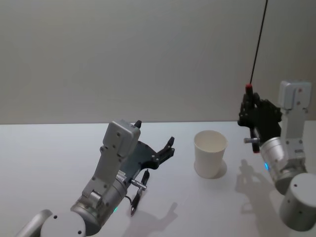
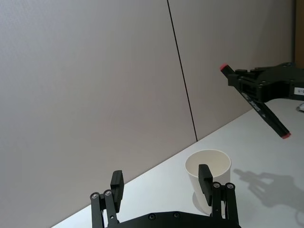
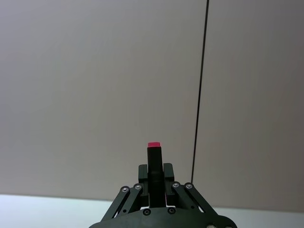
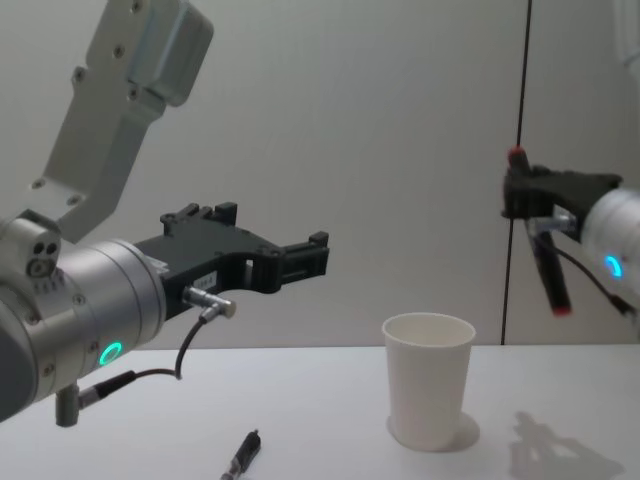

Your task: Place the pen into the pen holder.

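Note:
The pen (image 1: 249, 89) is black with red ends and stands nearly upright in my right gripper (image 1: 251, 104), which is shut on it, up in the air to the right of the pen holder and above its rim. The pen holder (image 1: 210, 153) is a white paper cup standing upright on the table. The pen (image 4: 550, 275) hangs above and right of the cup (image 4: 428, 390) under the right gripper (image 4: 522, 195). My left gripper (image 1: 155, 134) hovers open and empty left of the cup. Its wrist view shows its fingers (image 2: 117, 179) apart, the cup (image 2: 207, 166) and the pen (image 2: 273, 126).
A second dark pen (image 1: 136, 200) lies on the white table (image 1: 49, 158) under my left arm, also visible low down as a pen (image 4: 243, 455). A thin black vertical line (image 1: 257, 39) runs down the wall behind the right gripper.

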